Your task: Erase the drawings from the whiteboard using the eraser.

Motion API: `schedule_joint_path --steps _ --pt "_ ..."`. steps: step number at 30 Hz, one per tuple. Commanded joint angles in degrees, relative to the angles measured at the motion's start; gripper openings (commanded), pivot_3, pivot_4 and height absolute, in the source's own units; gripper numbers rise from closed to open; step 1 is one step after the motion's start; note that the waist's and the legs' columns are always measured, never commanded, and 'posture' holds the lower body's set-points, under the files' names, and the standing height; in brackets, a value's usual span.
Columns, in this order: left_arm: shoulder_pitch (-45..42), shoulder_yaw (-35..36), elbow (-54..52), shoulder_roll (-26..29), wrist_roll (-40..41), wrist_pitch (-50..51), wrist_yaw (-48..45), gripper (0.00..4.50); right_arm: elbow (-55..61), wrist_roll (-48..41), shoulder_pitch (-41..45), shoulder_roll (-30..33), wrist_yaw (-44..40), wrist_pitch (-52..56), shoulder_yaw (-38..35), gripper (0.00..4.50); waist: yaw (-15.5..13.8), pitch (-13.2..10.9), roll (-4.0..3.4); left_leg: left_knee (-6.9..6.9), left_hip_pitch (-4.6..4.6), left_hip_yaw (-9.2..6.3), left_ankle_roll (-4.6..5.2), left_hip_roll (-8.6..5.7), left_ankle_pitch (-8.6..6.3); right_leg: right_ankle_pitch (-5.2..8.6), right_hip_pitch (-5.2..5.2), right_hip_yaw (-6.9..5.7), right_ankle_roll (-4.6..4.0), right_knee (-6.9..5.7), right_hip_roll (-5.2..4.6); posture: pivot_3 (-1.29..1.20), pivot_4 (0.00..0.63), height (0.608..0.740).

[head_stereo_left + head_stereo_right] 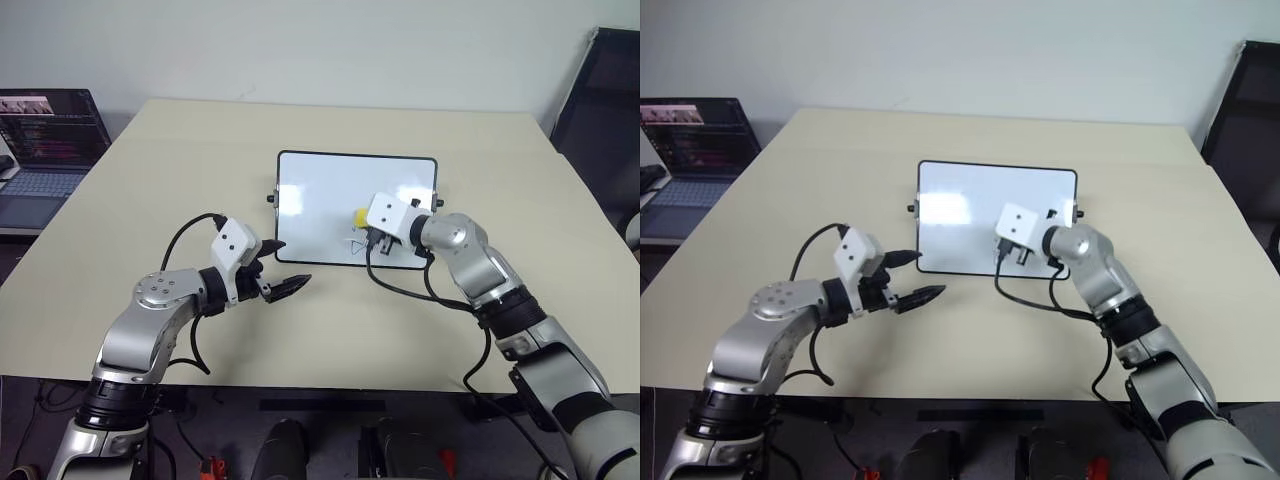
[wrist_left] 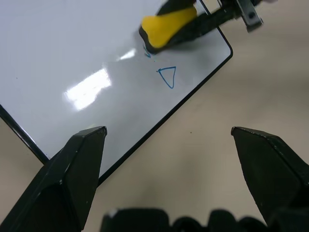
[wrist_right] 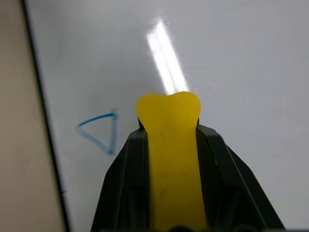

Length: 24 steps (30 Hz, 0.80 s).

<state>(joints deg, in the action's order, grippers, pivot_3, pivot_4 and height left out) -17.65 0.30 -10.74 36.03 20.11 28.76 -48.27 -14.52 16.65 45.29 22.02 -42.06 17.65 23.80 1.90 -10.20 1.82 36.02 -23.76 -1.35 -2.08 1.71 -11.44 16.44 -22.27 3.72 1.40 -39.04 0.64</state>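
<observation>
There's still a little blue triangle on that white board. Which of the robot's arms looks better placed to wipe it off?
The right. Its right gripper is shut on the yellow eraser, over the whiteboard right beside the triangle. The left gripper hangs open with nothing in it, off the board's near corner.

Rectangular white board [image 1: 320, 205] with thin black frame, glossy, smooth, glare patches on its face, small yellow oblong eraser [image 3: 170, 159] soft-looking and matt, beige table top [image 1: 180, 160] smooth, matt, black gripper fingers [image 2: 72, 179] matt hard plastic in look
</observation>
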Motion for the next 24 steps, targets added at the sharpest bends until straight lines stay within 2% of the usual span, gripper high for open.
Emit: schedule_joint_path --steps 1,3,6,9,15,19,24 --pt "-0.54 0.40 -1.99 0.36 0.62 -0.17 -0.23 4.50 -2.81 1.96 0.97 -0.39 5.16 -0.25 -1.75 0.97 0.06 0.00 0.00 0.01 0.01 0.00 0.00 0.00 0.00 0.00 0.00 0.00 0.02 0.00 0.00 0.00 0.150 0.740" --pt "-0.36 0.34 -2.12 0.33 0.62 -0.17 -0.22 4.50 -4.66 2.47 2.94 -1.37 10.22 -2.24 -3.45 0.97 0.14 0.00 0.00 0.01 0.04 0.01 0.00 0.01 0.01 0.01 0.00 0.00 0.09 -0.01 0.00 0.00 0.150 0.740" --pt "-0.13 0.34 -2.33 0.34 0.71 -0.10 -0.26 4.50 -5.39 2.07 4.23 -2.07 12.18 -3.62 -3.66 0.97 0.16 -0.01 -0.01 0.02 0.05 0.02 0.04 0.01 0.05 -0.05 -0.02 0.00 0.17 -0.01 0.01 0.00 0.150 0.740" --pt "0.11 0.29 -2.55 0.34 0.74 0.05 -0.22 4.50 -4.98 1.29 4.08 -2.49 10.79 -3.29 -2.77 0.97 0.07 -0.01 -0.01 0.01 0.02 0.03 0.04 0.01 0.05 -0.04 -0.02 0.03 0.14 0.01 0.00 0.00 0.150 0.740" --pt "0.54 0.22 -3.78 0.25 0.97 1.19 0.16 4.50 -1.25 1.63 0.26 -0.36 1.98 0.31 1.07 0.97 0.08 -0.01 -0.01 -0.08 0.00 0.01 0.03 0.01 0.02 -0.06 -0.04 0.04 0.01 0.04 0.00 0.00 0.150 0.740" --pt "0.74 0.45 -3.99 0.34 1.04 1.37 0.08 4.50 -0.53 2.15 0.13 -0.05 2.11 0.52 0.69 0.97 0.09 -0.01 -0.01 -0.06 0.00 0.01 0.03 0.01 0.03 -0.03 -0.03 0.03 0.05 0.04 0.00 0.00 0.150 0.740" --pt "1.13 0.61 -3.85 0.32 1.04 1.06 -0.29 4.50 -2.96 2.64 2.12 0.07 7.26 -0.35 -2.20 0.97 0.09 -0.01 -0.01 -0.03 0.00 0.02 0.03 0.01 0.03 -0.01 -0.03 0.03 0.10 0.04 0.00 0.00 0.150 0.740"
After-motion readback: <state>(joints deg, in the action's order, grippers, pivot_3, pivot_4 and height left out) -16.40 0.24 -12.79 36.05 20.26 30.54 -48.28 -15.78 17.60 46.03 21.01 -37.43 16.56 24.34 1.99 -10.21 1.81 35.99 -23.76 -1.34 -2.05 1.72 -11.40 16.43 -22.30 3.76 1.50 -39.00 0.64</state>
